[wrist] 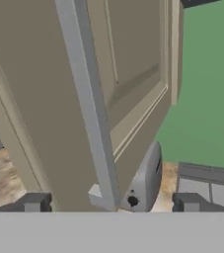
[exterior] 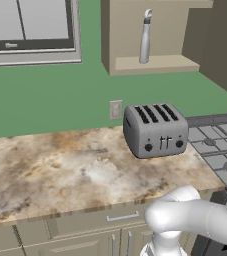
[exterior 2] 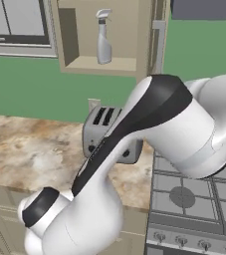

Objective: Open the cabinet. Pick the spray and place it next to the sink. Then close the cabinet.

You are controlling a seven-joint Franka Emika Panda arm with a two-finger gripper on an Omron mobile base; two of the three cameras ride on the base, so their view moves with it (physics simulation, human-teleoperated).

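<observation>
**Cabinet door swung open, spray still parked on the shelf**

The beige wall cabinet with the recessed-panel door (exterior 2: 97, 62) is seen standing open, its plain tan shelf exposed in both base views. On that shelf the slim silver-grey spray bottle with the small trigger nozzle (exterior: 145, 37) is stood upright, near the middle, touched by nothing. In the right base view the same bottle (exterior 2: 103, 44) is seen up above the arm's big white and dark elbow.

In the hand view the two-finger gripper (wrist: 111, 203) is held right at the door: the long silver bar handle (wrist: 91, 106) runs up between the two dark finger tips (wrist: 33, 202), which are spread wide, one well off to each side of the bar. Nothing is clamped, so the jaws are parted and empty, with the handle just sitting loose in the gap. The panelled door face is seen at a slant behind the bar.

Below the cabinet, a silver four-slot toaster (exterior: 155, 130) is set on the brown marbled counter (exterior: 50, 170), close to the grey stovetop (exterior 2: 194, 194) on its right. So the spray is left inside the cabinet, off to the side of the door the gripper is at
</observation>
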